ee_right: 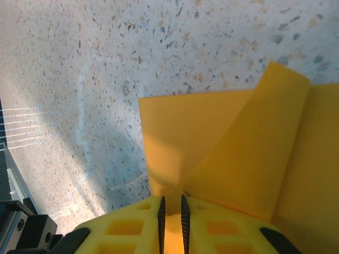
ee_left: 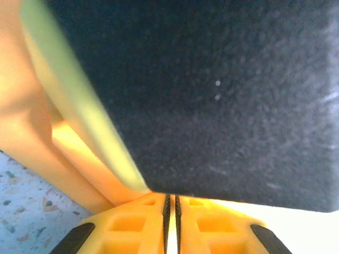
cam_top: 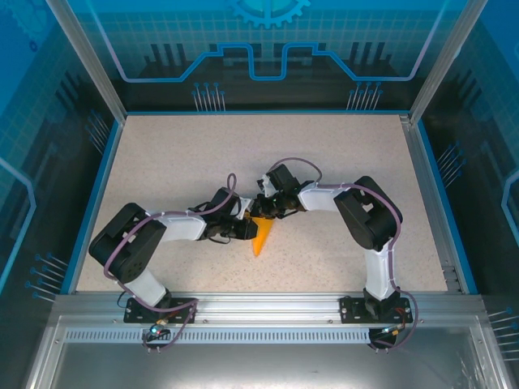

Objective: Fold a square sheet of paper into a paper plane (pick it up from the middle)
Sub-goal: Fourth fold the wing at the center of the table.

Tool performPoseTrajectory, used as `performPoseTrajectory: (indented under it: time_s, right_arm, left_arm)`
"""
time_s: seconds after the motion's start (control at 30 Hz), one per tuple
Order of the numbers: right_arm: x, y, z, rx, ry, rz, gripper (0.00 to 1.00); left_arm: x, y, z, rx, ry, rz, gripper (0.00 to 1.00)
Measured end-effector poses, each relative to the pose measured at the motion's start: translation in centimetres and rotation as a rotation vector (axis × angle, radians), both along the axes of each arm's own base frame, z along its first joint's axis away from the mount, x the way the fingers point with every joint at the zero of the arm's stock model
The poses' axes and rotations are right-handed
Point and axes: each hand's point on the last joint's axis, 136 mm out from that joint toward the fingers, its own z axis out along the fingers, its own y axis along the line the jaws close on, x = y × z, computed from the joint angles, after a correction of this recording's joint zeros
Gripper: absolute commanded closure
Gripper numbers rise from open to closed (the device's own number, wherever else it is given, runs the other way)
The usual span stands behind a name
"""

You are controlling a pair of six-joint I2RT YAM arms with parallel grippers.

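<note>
The folded paper sheet (cam_top: 261, 235) was plain orange-yellow, with no marks. The table (cam_top: 178, 162) was beige with fine dark and brown speckles, edged by a blue strip (cam_top: 268, 112). The left arm (cam_top: 174, 227) and right arm (cam_top: 324, 197) were white and black, with purple cables (cam_top: 396, 215). The left gripper (ee_left: 170, 206) and right gripper (ee_right: 172, 206) had yellow moulded bodies and black ribbed pads (ee_right: 161, 211). The enclosure walls (cam_top: 268, 40) were blue, printed with a pale grid and cyan circuit-style lines. The frame rail (cam_top: 268, 304) was silver.
</note>
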Motion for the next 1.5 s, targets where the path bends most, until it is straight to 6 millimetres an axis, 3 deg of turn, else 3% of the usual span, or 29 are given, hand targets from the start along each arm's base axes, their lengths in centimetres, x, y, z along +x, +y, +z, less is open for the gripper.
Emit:
performPoseTrajectory:
  time_s: [0.13, 0.47, 0.97, 1.23, 1.5]
  right_arm:
    - [-0.2, -0.2, 0.3, 0.007, 0.003, -0.006, 0.81]
    - [-0.1, -1.7, 3.5, 0.054, -0.038, -0.036, 0.85]
    - [-1.3, -1.9, 2.0, 0.043, 0.028, -0.043, 0.91]
    - [-3.5, -3.5, -0.2, 0.007, 0.095, -0.072, 0.93]
    - [-4.8, -2.9, -0.6, 0.046, 0.108, -0.097, 0.93]
  left_arm:
    - [-0.1, 0.1, -0.1, 0.005, -0.004, 0.0, 0.86]
    - [-0.1, 0.1, -0.2, 0.008, -0.019, -0.003, 0.88]
    - [-0.7, 0.4, 0.1, 0.006, -0.022, -0.005, 0.88]
    - [-0.8, 0.5, -0.1, 0.007, -0.018, -0.005, 0.88]
    - [-0.9, 0.5, -0.1, 0.005, -0.014, -0.005, 0.88]
